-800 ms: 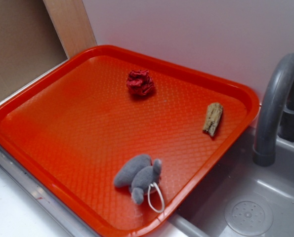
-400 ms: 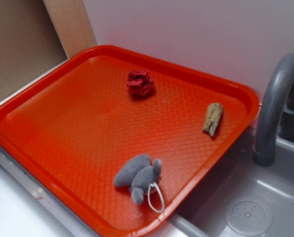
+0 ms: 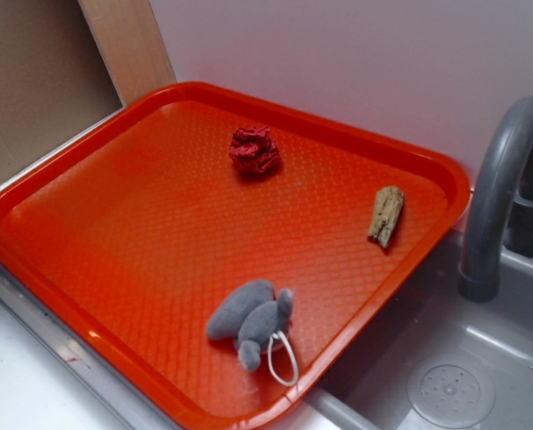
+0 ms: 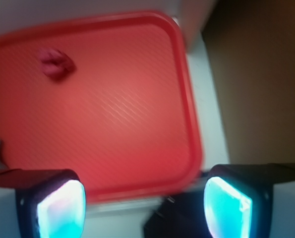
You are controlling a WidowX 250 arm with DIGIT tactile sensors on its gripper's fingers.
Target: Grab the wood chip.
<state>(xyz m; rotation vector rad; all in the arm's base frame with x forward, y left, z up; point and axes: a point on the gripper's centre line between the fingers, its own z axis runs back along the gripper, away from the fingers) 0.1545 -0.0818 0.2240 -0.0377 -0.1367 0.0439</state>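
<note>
Mostly, our wrist view is blurred; the wood chip [image 3: 386, 216] is cut off at its left edge there. Our end effector [image 4: 143, 207] is released, its two pads [image 4: 62, 210] wide apart, above the tray's [image 3: 96, 148] border. The chip is small, oblong, tan-brown with grainy streaks. It lies near the tray's right rim, close to the grey faucet [image 3: 501, 195], well apart from the red ball [image 3: 254, 150] and plush mouse [image 3: 251, 320].

The orange-red tray [image 3: 159, 233] has a diamond texture; the ball [image 3: 254, 150] is red, the plush mouse [image 3: 248, 315] grey.
</note>
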